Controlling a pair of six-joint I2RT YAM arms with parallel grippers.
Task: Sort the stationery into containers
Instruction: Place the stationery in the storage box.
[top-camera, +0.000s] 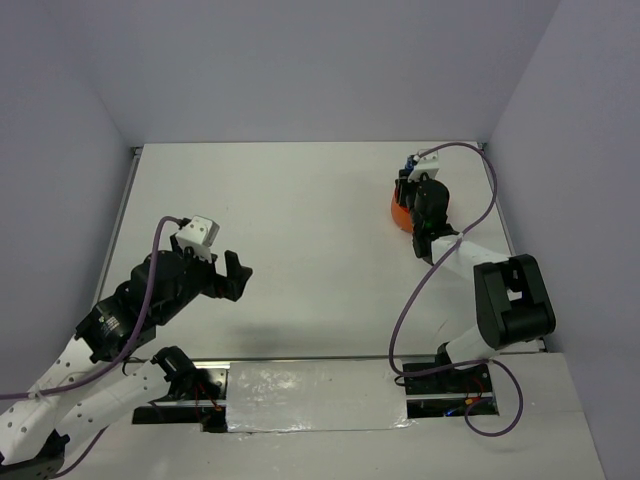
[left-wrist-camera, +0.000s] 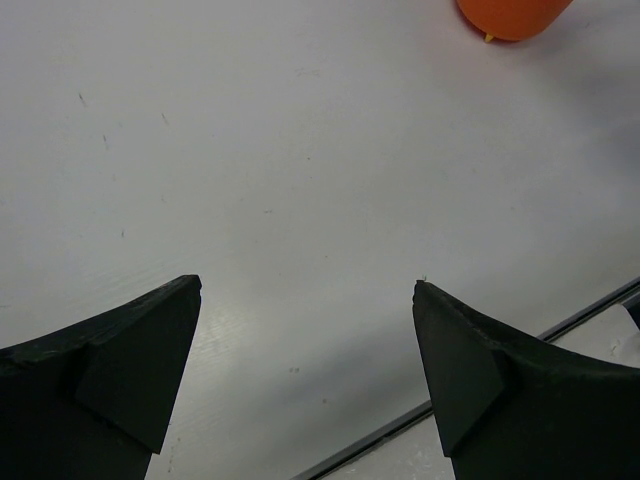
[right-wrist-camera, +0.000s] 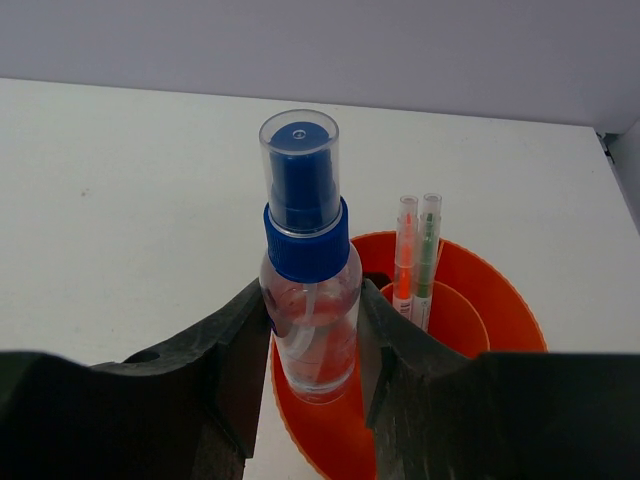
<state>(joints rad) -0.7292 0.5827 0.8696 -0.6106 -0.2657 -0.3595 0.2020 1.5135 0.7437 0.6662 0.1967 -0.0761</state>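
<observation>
Right fingers (right-wrist-camera: 225, 350), black, nearest the lens, closed from both sides on the body of a small clear plastic spray bottle (right-wrist-camera: 305, 300) with a blue collar and a clear cap over a blue nozzle. Bottle upright, held just under the collar, its base over the near part of the low round orange plastic tub (right-wrist-camera: 510, 310); can't tell if the base touches the tub floor. Two thin clear-capped pens, one orange-tipped (right-wrist-camera: 404, 255) and one green-tipped (right-wrist-camera: 428, 245), stand in the tub's inner compartment, just beside the bottle and not touching it. Handling guess: the bottle is light and rigid, its smooth round wall is slippery, it looks to have a little liquid inside, and the cap could probably pop off. Best hold is the body below the collar, as now, never the cap. Being tall and narrow, it may tip if released above the floor. Left fingers (left-wrist-camera: 130, 360) spread wide, holding nothing, above the bare white worktop (left-wrist-camera: 300, 150), well apart from the tub, whose edge shows at the far side of the left wrist view.
</observation>
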